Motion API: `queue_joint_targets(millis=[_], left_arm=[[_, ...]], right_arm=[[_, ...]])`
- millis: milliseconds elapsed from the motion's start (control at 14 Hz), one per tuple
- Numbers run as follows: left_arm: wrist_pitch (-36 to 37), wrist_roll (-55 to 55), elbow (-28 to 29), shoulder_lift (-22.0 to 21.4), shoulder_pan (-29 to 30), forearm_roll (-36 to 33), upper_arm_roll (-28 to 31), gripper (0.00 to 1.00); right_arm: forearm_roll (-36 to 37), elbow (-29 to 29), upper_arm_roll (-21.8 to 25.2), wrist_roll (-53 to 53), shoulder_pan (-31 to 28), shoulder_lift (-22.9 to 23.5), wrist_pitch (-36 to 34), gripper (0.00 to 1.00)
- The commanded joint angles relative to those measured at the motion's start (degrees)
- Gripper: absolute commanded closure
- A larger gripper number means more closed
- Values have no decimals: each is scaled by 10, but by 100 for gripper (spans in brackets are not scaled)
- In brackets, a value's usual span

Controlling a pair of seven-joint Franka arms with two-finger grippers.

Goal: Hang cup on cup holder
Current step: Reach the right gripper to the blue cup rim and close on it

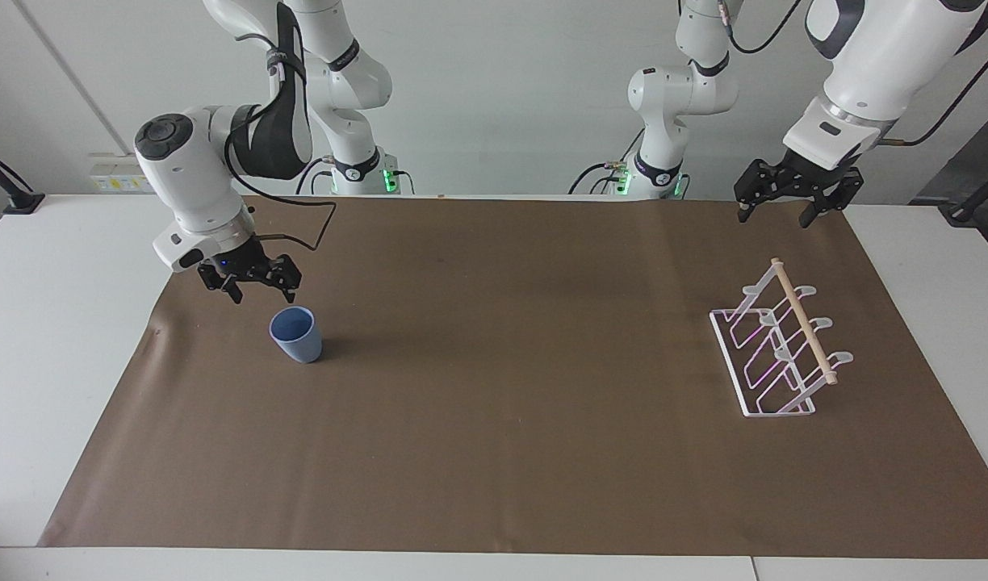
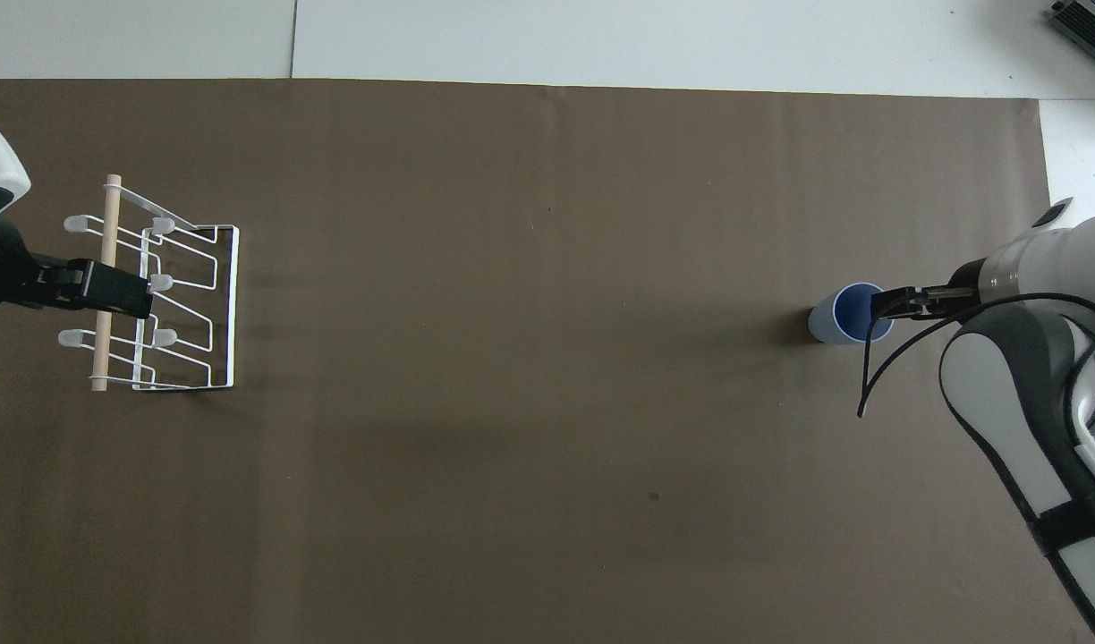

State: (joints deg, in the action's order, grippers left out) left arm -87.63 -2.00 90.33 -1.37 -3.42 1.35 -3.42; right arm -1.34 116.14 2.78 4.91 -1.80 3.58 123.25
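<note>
One blue cup (image 1: 296,335) stands upright on the counter (image 1: 494,420). The right gripper (image 1: 252,284), jaws spread apart, hangs just above it. The left gripper (image 1: 787,203), jaws also apart, waits above the counter near the cup holder (image 1: 776,347).

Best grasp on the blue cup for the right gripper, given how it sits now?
Probably the rim. The cup stands upright on the brown mat, mouth up and unobstructed, and tapers toward its base, so the top is widest. The right gripper, open, hangs just above it toward the robots. Come down from above, one finger inside the mouth and one outside. The left gripper waits near the cup holder.
</note>
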Motion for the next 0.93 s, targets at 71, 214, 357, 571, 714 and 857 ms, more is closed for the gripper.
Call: queue_joint_targets(millis=[71, 214, 357, 571, 714, 857], left_arm=[[5, -7, 10, -11, 3, -9, -1, 0], [6, -7, 10, -11, 3, -9, -1, 0], [6, -7, 10, -11, 3, -9, -1, 0], [5, -7, 10, -11, 3, -9, -1, 0], [5, -7, 10, -11, 3, -9, -1, 0], [6, -7, 10, -11, 3, -9, -1, 0]], right_arm=[[-22, 1, -4, 17, -7, 24, 54, 0], [-22, 2, -4, 19, -8, 30, 59, 0], [-22, 4, -4, 29, -14, 38, 59, 0], [-23, 8, -4, 37, -22, 48, 64, 0], [-27, 11, -4, 37, -22, 49, 63, 0], [-47, 15, -4, 39, -22, 49, 63, 21]])
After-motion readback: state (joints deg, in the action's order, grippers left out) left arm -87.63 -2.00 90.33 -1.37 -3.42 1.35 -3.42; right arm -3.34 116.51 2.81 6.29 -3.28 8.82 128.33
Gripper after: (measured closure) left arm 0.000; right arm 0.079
